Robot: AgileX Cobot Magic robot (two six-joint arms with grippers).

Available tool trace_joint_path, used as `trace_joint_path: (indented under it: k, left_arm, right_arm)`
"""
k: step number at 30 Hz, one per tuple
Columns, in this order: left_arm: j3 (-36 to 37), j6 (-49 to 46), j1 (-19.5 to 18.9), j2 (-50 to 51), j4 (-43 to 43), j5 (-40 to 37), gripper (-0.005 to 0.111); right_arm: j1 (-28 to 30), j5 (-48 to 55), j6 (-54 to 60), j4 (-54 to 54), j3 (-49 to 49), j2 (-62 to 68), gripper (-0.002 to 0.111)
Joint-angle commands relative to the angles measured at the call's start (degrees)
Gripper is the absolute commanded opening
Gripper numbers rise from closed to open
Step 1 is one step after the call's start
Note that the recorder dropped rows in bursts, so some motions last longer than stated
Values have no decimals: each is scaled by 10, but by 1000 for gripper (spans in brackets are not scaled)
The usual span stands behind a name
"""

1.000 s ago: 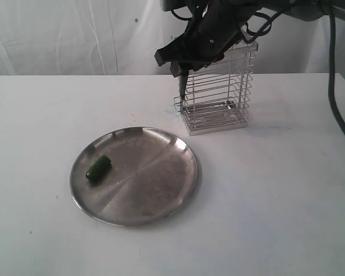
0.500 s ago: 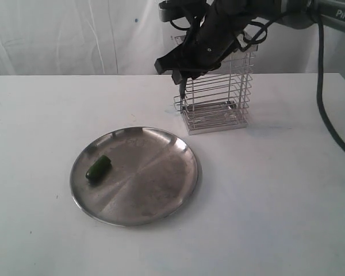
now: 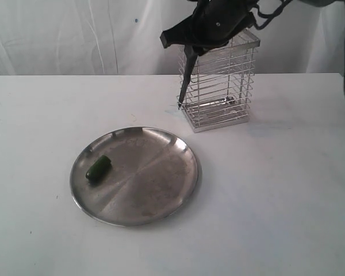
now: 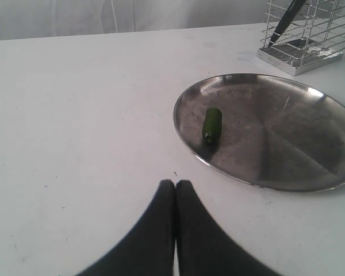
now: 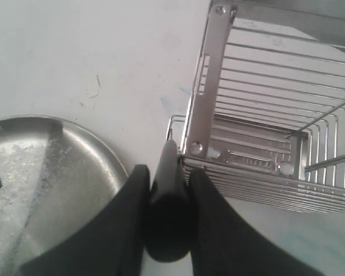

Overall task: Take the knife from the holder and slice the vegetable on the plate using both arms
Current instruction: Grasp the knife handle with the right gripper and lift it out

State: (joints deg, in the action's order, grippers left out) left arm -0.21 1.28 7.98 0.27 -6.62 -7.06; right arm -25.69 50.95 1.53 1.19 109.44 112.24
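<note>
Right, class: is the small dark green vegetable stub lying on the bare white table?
No, the small dark green vegetable stub lies inside the round shiny steel plate, near its rim.

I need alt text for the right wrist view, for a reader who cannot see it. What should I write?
The right claw grips the black handle of the knife, which hangs close beside a corner of the silver wire holder. Part of the shiny steel plate lies nearby on the white table.
</note>
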Motion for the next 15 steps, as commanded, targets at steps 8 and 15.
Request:
trace_joint_path:
  k: [8, 15]
  left_arm:
    - [2, -1, 3, -3, -3, 2, 0]
    - [2, -1, 3, -3, -3, 2, 0]
  right_arm:
    - [0, 89, -2, -12, 6, -90, 0]
    - [0, 109, 38, 43, 4, -149, 0]
